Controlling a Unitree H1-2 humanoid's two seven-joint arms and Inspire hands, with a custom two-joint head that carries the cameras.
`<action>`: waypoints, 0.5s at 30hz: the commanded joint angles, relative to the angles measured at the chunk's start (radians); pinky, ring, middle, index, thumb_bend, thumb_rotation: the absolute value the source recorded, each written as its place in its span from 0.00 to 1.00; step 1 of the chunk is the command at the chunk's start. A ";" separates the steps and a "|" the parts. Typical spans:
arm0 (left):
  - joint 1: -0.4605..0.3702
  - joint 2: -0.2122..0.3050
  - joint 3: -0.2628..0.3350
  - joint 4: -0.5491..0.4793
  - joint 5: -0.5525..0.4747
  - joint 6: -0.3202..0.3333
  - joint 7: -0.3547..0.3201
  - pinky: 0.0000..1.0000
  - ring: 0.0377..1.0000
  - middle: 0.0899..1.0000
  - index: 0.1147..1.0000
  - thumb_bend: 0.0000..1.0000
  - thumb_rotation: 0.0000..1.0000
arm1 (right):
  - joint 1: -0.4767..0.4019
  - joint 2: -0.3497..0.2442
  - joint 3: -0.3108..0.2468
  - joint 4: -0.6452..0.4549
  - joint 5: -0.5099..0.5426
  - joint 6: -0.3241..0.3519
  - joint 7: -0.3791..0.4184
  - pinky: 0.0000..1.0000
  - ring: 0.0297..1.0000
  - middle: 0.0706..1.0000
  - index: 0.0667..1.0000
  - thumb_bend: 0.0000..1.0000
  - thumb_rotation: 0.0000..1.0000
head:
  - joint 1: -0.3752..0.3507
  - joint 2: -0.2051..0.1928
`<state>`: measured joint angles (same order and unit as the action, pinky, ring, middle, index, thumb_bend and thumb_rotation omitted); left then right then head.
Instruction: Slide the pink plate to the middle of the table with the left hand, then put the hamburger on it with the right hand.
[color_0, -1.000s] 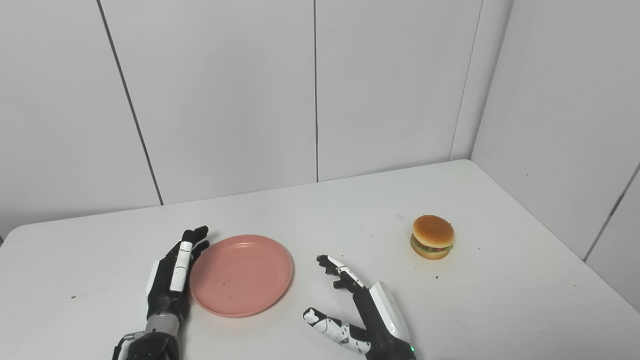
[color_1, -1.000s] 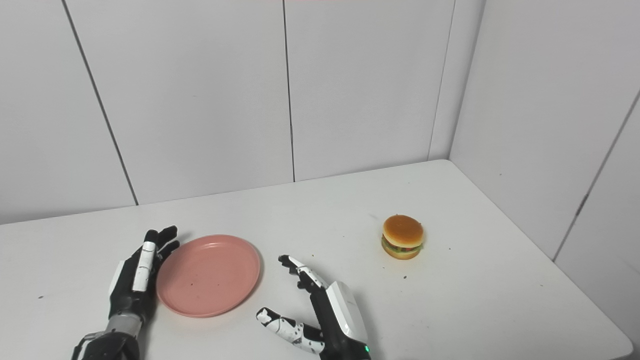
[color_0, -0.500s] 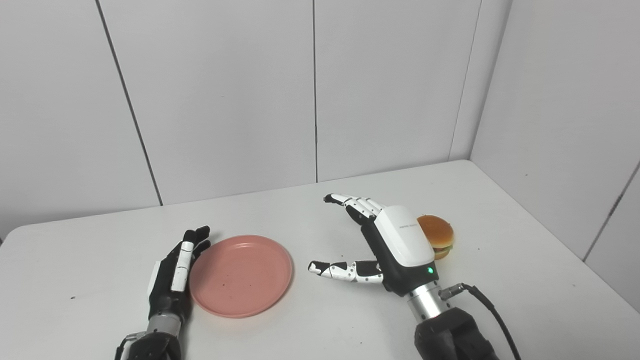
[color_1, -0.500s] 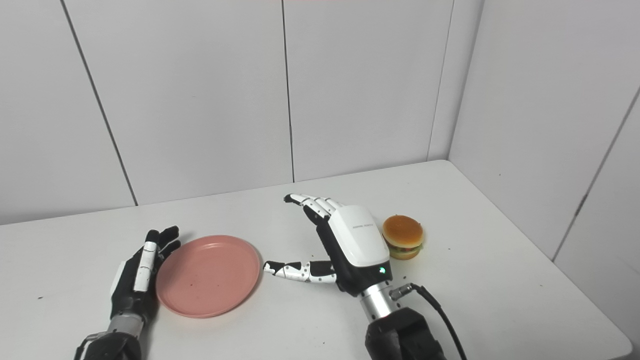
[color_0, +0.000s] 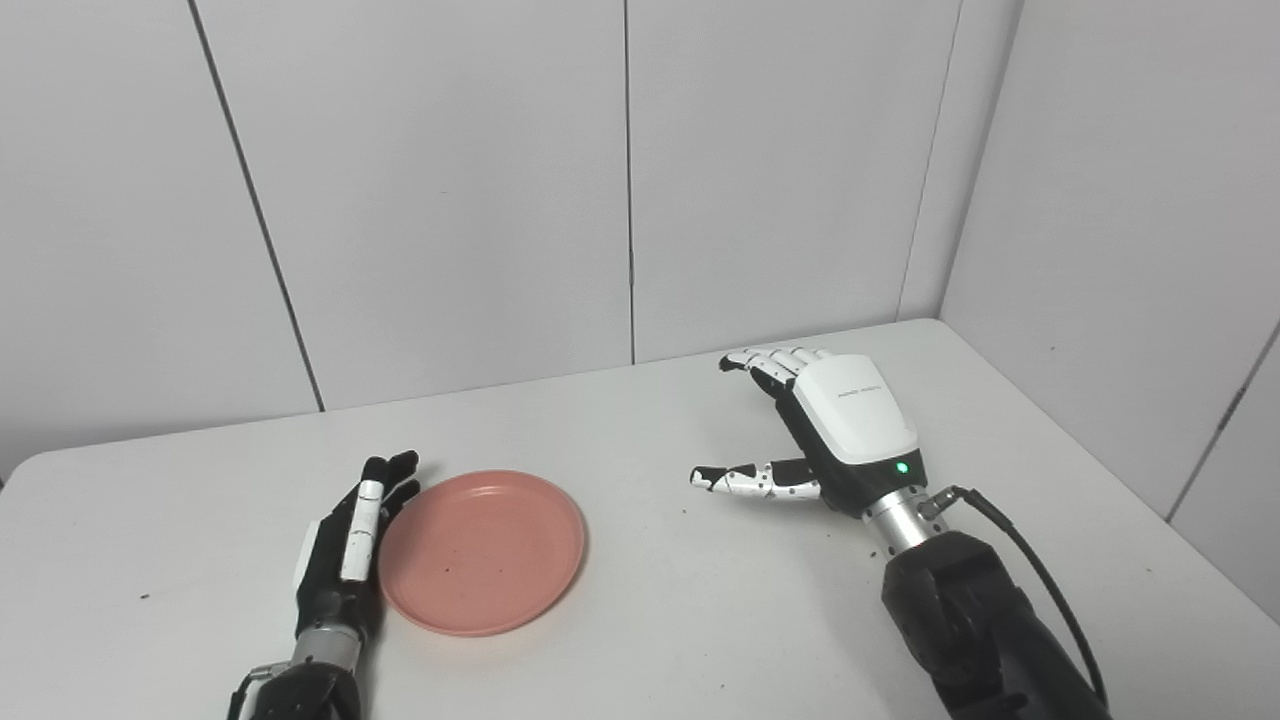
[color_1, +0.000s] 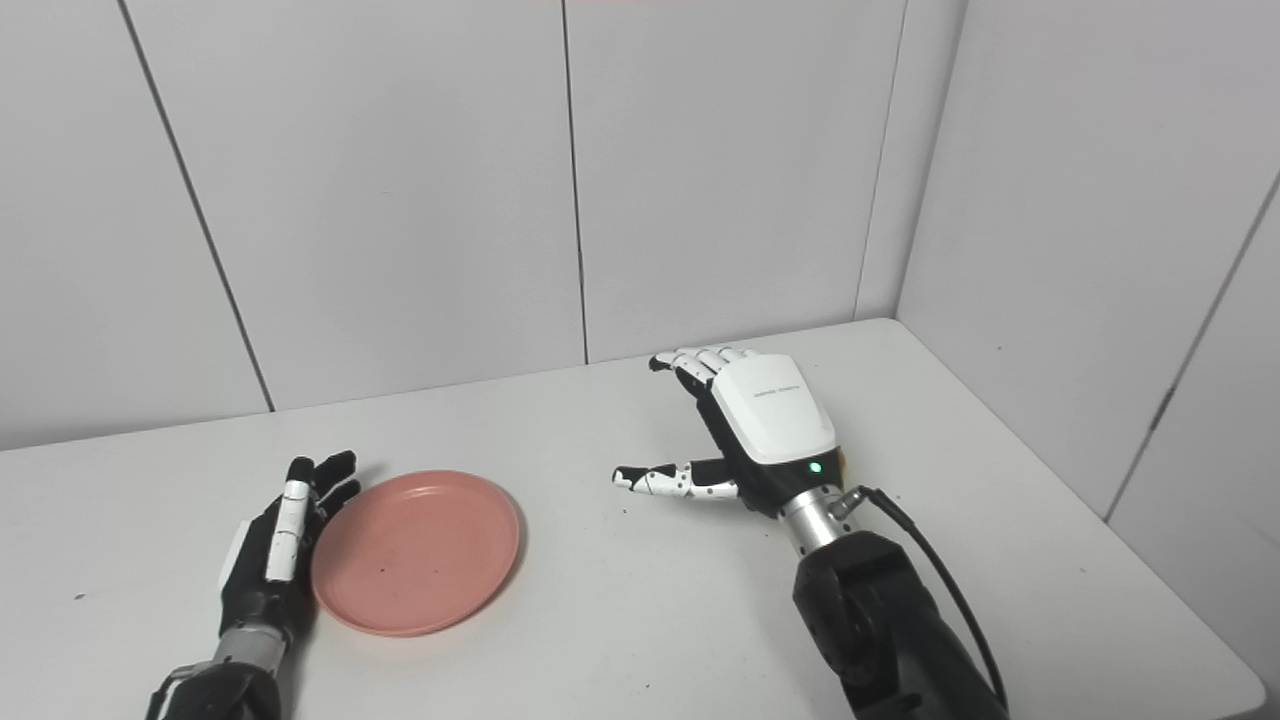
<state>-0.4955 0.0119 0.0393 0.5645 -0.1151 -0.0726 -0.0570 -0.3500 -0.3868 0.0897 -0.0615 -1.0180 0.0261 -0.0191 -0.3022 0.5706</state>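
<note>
The pink plate (color_0: 482, 550) lies flat on the white table (color_0: 640, 640), left of the middle. My left hand (color_0: 345, 545) rests open on the table, its fingers stretched along the plate's left rim, touching or nearly touching it. Further right, my right hand (color_0: 835, 435) hovers open above the table with its fingers curved and its thumb pointing left. It holds nothing that I can see. The hamburger is hidden behind this hand's white back.
White wall panels (color_0: 630, 180) close the table off at the back and on the right (color_0: 1120, 250). The table's right edge runs diagonally past my right forearm (color_0: 970, 620).
My right hand has risen from the table's front and swung far right, over the hamburger, which it now covers. The left hand and the plate have not moved.
</note>
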 joint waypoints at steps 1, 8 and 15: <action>-0.024 -0.002 -0.005 -0.020 -0.002 0.008 -0.014 0.96 0.86 0.85 0.68 0.82 0.88 | -0.057 -0.030 -0.011 0.007 -0.001 0.009 -0.033 0.76 0.75 0.74 0.71 0.77 0.78 | 0.003 0.001; -0.024 -0.003 -0.011 -0.026 0.008 0.011 -0.010 0.94 0.86 0.85 0.68 0.82 0.88 | -0.074 -0.075 0.001 0.126 -0.018 0.012 -0.074 0.77 0.75 0.75 0.71 0.76 0.79 | 0.003 0.001; -0.027 -0.001 -0.010 -0.024 0.004 0.015 -0.013 0.95 0.86 0.85 0.67 0.83 0.87 | -0.084 -0.090 0.007 0.226 -0.022 0.028 -0.121 0.76 0.77 0.75 0.70 0.76 0.79 | 0.013 0.002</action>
<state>-0.4955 0.0120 0.0358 0.5597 -0.1137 -0.0622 -0.0575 -0.3798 -0.4510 0.1029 0.1730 -1.0400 0.0305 -0.0978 -0.2899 0.5722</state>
